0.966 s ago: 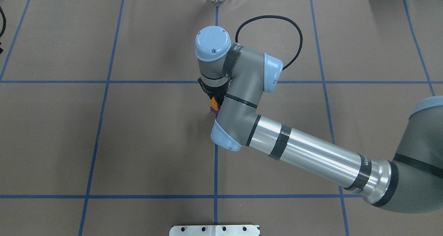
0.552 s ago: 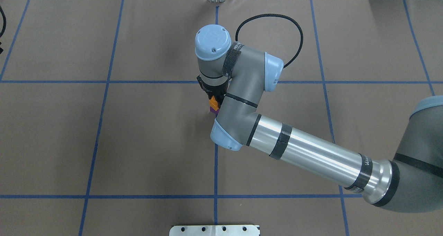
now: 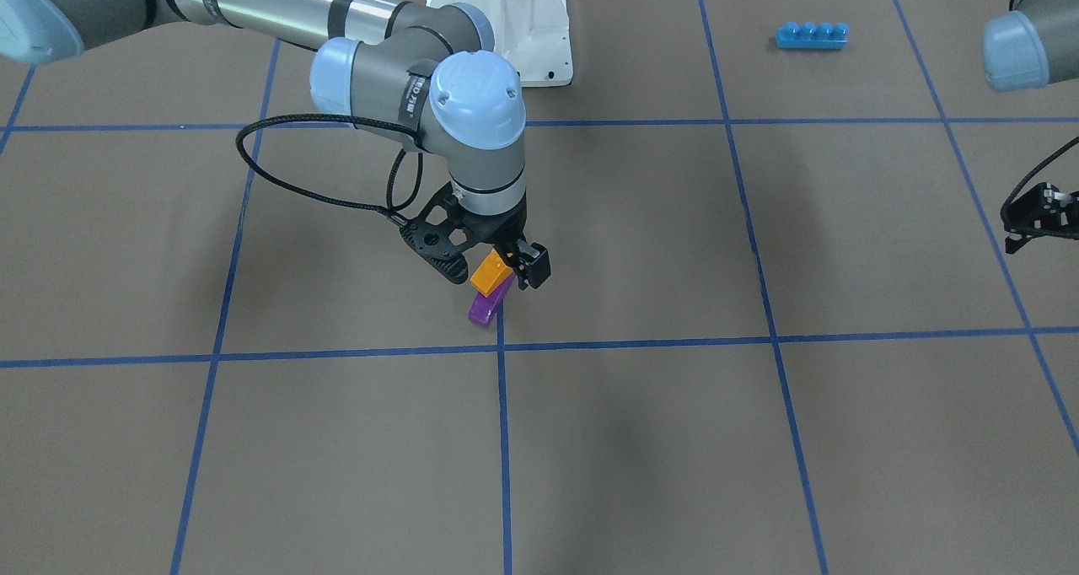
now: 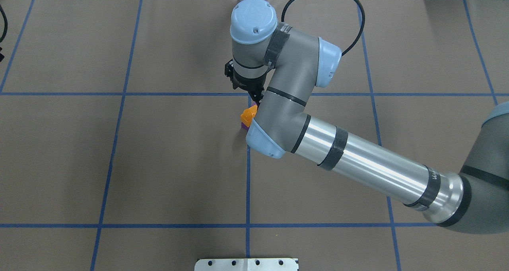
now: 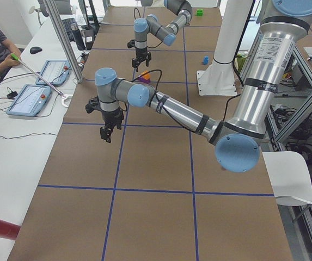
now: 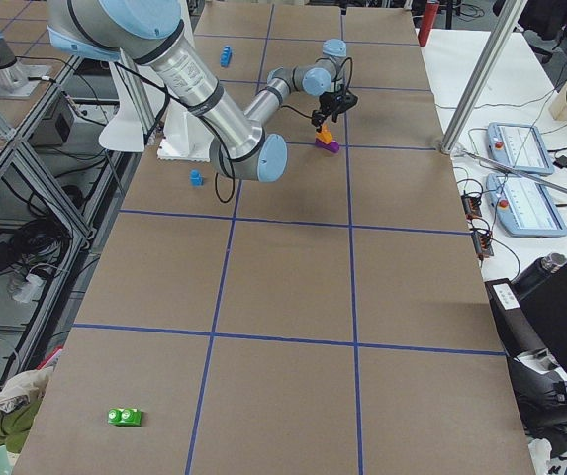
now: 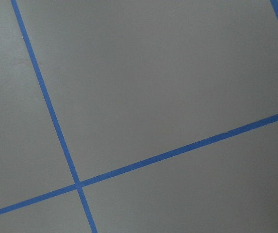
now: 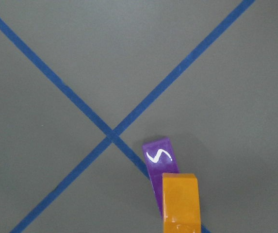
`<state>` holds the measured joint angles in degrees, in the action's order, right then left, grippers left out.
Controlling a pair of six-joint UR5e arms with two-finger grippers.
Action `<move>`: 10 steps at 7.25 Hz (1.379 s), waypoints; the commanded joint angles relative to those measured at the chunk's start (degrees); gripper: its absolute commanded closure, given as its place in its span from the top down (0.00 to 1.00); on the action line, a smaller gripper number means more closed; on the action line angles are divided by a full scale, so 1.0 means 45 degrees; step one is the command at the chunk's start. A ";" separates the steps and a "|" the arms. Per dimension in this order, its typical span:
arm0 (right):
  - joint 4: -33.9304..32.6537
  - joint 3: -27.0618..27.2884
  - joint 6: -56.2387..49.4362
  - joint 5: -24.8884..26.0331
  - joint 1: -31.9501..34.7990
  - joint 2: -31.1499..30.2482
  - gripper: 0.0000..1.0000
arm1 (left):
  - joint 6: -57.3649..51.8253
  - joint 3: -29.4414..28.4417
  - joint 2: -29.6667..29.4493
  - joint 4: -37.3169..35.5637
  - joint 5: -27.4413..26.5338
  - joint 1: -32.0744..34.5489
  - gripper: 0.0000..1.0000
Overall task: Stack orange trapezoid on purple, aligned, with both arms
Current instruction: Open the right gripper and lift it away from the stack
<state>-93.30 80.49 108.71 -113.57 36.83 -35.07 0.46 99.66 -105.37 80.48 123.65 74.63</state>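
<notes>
The orange trapezoid [image 3: 491, 272] rests on the purple wedge [image 3: 483, 308] near the table's middle, by a tape crossing. The purple's sloped end sticks out from under the orange in the right wrist view, where the orange [image 8: 180, 203] covers the near end of the purple [image 8: 158, 156]. My right gripper [image 3: 521, 263] hangs just above and beside the orange, open and holding nothing. In the overhead view the right arm hides most of the purple [image 4: 243, 124] under the orange [image 4: 249, 115]. My left gripper [image 3: 1011, 231] hovers open and empty far off near the table's left end [image 5: 106, 135].
A long blue four-stud brick [image 3: 811, 35] lies near the robot's base. A small blue block [image 6: 196, 178] sits by the white base mount [image 3: 514, 27]. A green block [image 6: 125, 417] lies at the right end. The left wrist view shows only taped table.
My right gripper was down around the orange block on the purple one. It has let go and lifted up and away toward the far side. The orange stays on the purple.
</notes>
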 commanded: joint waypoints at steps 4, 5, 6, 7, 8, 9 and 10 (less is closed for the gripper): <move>-0.2392 0.6602 -0.9895 -0.2176 0.4379 -0.6510 1.00 | -0.1770 -0.0017 0.0873 0.0143 0.0979 0.1281 1.00; -0.2392 0.6547 -1.3014 -0.2976 0.5959 -0.7780 1.00 | -0.2730 -0.0017 0.1302 0.0124 0.0979 0.1731 1.00; -0.2411 0.6160 -1.6584 -0.3564 0.7599 -0.9069 1.00 | -0.2817 -0.0210 0.1635 0.0143 0.0979 0.2180 1.00; -0.2412 0.5344 -1.9268 -0.4131 0.9163 -0.9875 1.00 | -0.3456 -0.0560 0.1677 0.0124 0.0998 0.2977 1.00; -0.2392 0.4871 -2.0861 -0.4485 1.0223 -1.0617 1.00 | -0.3578 -0.0718 0.1697 -0.0011 0.0998 0.3198 1.00; -0.2276 0.4499 -2.0993 -0.4043 1.0349 -1.0702 1.00 | -0.3560 -0.0797 0.1832 0.0142 0.0979 0.3200 1.00; -0.2082 0.4032 -2.1130 -0.3420 1.0814 -1.1090 1.00 | -0.3560 -0.0933 0.2201 0.0569 0.0998 0.3529 1.00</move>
<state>-103.52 101.25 15.97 -131.43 82.70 -82.84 -15.37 96.20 -96.97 81.43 128.10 89.09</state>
